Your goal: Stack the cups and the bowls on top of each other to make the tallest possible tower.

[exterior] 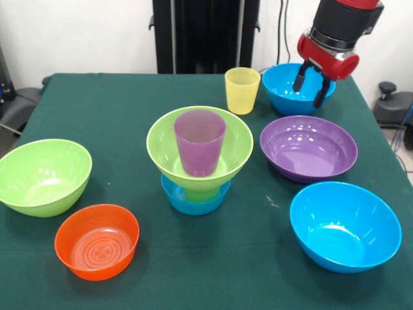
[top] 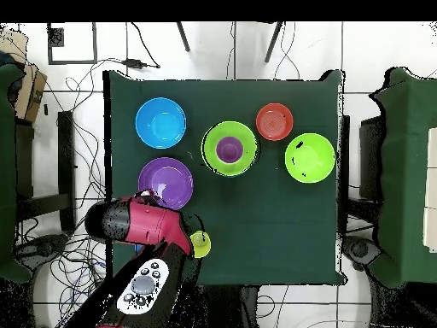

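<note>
The tower stands mid-table: a small blue bowl (exterior: 193, 200) at the bottom, a green cup (exterior: 201, 193) mostly hidden, a lime green bowl (exterior: 200, 143) and a purple cup (exterior: 200, 142) upright inside it. From overhead the tower shows as the green bowl (top: 230, 149) with the purple cup (top: 228, 150) in it. My gripper (exterior: 311, 88) is open and hangs over the back edge of a purple bowl, in front of a blue bowl (exterior: 287, 87) at the far right. I cannot tell whether it touches the bowl. The yellow cup (exterior: 242, 90) stands just left of that bowl. In the overhead view my arm (top: 141, 224) hides that bowl.
A wide purple bowl (exterior: 308, 147) lies right of the tower, with a blue bowl (exterior: 345, 226) nearer the camera. A lime green bowl (exterior: 44, 175) and a small orange bowl (exterior: 97, 240) lie at the left. Overhead, the yellow cup (top: 201, 244) sits beside my arm.
</note>
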